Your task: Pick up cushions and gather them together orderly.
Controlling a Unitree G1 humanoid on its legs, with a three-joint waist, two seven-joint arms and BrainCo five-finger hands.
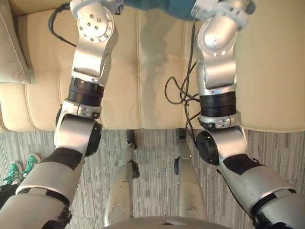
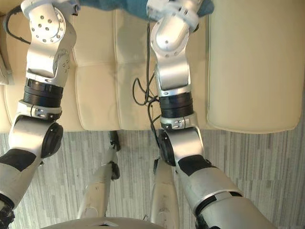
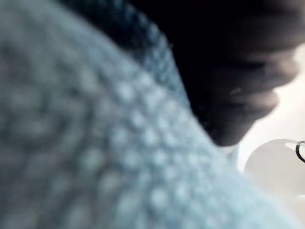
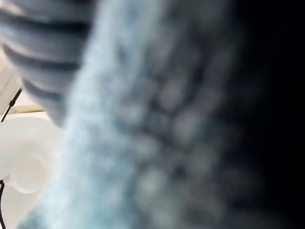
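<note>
The left hand (image 3: 238, 86) is lying directly against the teal knitted cushion (image 1: 157, 7); whether it is gripping cannot be determined. The right hand (image 4: 38, 47) is lying against the same fabric, and its state likewise cannot be determined. The cushion is sitting between both outstretched arms, over the cream sofa (image 1: 143, 71). A beige cushion (image 1: 12, 47) is resting at the sofa's left end. A person's green shoes (image 1: 21, 169) are standing on the grey striped floor (image 1: 281, 148).
</note>
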